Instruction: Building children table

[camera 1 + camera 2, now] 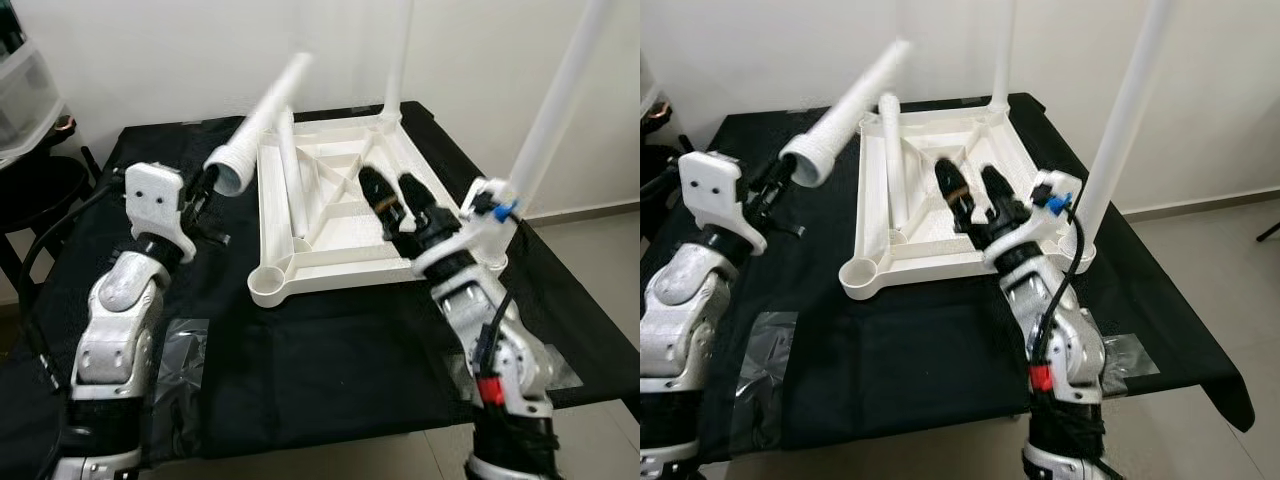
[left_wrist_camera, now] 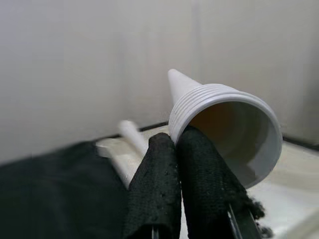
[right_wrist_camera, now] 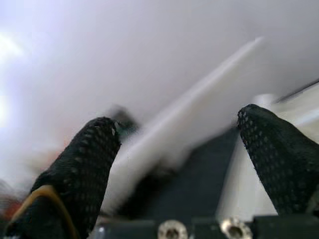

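The white tabletop (image 1: 330, 265) lies upside down on the black cloth. Two white legs stand upright in its right-hand corners, one far (image 1: 397, 60) and one near (image 1: 555, 100). A loose leg (image 1: 290, 175) lies inside the tabletop along its left side. The near left corner socket (image 1: 267, 283) is empty. My left gripper (image 1: 200, 185) is shut on the threaded open end of a fourth leg (image 1: 262, 118), held in the air left of the tabletop and slanting up toward the wall. My right gripper (image 1: 393, 195) hovers open over the tabletop's right half, holding nothing.
A clear plastic bag (image 1: 180, 350) lies on the cloth near my left arm. Grey tape (image 1: 1125, 352) holds the cloth at the near right. A dark stool and plastic drawers (image 1: 20, 90) stand at the left. The white wall is close behind.
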Robot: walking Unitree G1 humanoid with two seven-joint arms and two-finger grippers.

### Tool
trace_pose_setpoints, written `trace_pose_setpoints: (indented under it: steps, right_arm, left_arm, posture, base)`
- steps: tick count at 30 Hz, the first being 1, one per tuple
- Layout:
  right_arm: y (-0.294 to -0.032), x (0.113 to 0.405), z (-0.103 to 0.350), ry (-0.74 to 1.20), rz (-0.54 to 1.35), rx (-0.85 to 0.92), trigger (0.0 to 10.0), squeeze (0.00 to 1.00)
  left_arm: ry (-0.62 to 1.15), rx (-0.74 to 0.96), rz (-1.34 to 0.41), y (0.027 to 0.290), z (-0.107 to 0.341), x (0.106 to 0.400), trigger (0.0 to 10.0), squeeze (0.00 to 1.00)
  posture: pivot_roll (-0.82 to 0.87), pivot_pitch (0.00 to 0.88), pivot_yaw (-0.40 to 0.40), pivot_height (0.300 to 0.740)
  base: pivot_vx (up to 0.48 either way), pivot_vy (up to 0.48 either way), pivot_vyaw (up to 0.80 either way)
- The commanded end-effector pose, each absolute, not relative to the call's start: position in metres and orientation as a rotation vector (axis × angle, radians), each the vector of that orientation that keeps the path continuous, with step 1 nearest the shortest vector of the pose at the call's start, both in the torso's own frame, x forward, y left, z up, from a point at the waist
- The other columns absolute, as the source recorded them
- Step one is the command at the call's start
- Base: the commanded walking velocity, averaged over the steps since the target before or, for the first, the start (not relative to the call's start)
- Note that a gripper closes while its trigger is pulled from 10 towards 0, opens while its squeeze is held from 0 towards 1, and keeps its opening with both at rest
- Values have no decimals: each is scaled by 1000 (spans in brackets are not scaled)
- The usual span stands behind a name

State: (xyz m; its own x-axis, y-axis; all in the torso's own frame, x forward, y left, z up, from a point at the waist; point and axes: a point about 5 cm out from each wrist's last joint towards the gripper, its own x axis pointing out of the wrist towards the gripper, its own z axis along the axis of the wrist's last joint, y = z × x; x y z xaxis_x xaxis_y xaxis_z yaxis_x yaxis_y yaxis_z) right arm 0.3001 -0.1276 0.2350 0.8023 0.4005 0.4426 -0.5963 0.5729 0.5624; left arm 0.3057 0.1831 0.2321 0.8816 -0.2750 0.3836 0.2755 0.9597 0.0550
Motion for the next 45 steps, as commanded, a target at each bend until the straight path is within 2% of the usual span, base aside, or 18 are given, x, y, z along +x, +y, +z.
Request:
trace_pose_setpoints:
  steps: [1, 6, 12, 13, 14, 16, 17, 18, 19, 20, 21, 24, 25, 32, 45]
  right_arm:
    - [-126, 298, 239, -300, 722, 939, 10000, 1000]
    - [-121, 294, 246, -328, 871, 1070, 10000, 1000]
    - [-118, 294, 243, -302, 878, 1093, 10000, 1000]
    - [-116, 295, 239, -278, 868, 1111, 10000, 1000]
    - [-114, 297, 234, -243, 855, 1134, 10000, 0]
    - [-113, 298, 231, -219, 849, 1152, 10000, 0]
    - [-112, 298, 228, -198, 850, 1176, 10000, 0]
    - [-112, 299, 227, -187, 853, 1191, 10000, 0]
    - [-112, 299, 227, -182, 857, 1204, 10000, 0]
    - [-112, 299, 227, -179, 860, 1211, 10000, 0]
    - [-111, 300, 226, -173, 867, 1216, 10000, 0]
    - [-111, 300, 226, -160, 886, 1231, 10000, 0]
    - [-110, 300, 226, -152, 908, 1233, 10000, 0]
    - [-95, 289, 241, -168, 1132, 1213, 10000, 0]
    - [-93, 292, 252, -216, 1178, 1266, 10000, 0]
  left_arm:
    - [-408, -95, -341, 188, 234, 301, 0, 0]
    - [-414, -228, -419, 186, 232, 298, 0, 0]
    - [-432, -303, -458, 183, 235, 297, 118, 0]
    - [-439, -329, -485, 181, 236, 295, 1137, 0]
    - [-452, -376, -531, 177, 238, 292, 3804, 0]
    - [-460, -408, -568, 174, 240, 289, 3882, 0]
    - [-463, -430, -610, 172, 241, 286, 5922, 0]
    - [-464, -442, -635, 170, 241, 284, 5922, 0]
    - [-461, -450, -667, 168, 241, 281, 7176, 0]
    - [-459, -455, -688, 167, 241, 279, 7176, 0]
    - [-453, -460, -725, 165, 241, 276, 8745, 0]
    - [-437, -471, -788, 162, 240, 270, 8824, 0]
    - [-425, -475, -827, 159, 239, 267, 10000, 0]
    - [-391, -489, -929, 145, 237, 258, 10000, 0]
    - [-356, -523, -997, 137, 235, 249, 10000, 0]
  posture:
    - [-29, 31, -21, 740]
    - [-25, 33, -23, 740]
    - [-26, 39, -26, 740]
    - [-27, 40, -25, 740]
    - [-28, 40, -23, 740]
    - [-25, 40, -24, 740]
    - [-22, 40, -26, 740]
    - [-20, 40, -28, 740]
    - [-20, 40, -28, 740]
    - [-20, 40, -28, 740]
    - [-15, 38, -30, 740]
    - [-12, 36, -32, 740]
    - [-11, 35, -32, 740]
    - [-9, 35, -26, 740]
    - [-6, 38, -24, 740]
  base:
    - [0, 0, 0]
    - [0, 0, 0]
    - [0, 0, 0]
    - [0, 0, 0]
    - [0, 0, 0]
    - [0, 0, 0]
    - [0, 0, 0]
    - [0, 0, 0]
    - [0, 0, 0]
    - [0, 0, 0]
    - [0, 0, 0]
    - [0, 0, 0]
    - [0, 0, 0]
    - [0, 0, 0]
    - [0, 0, 0]
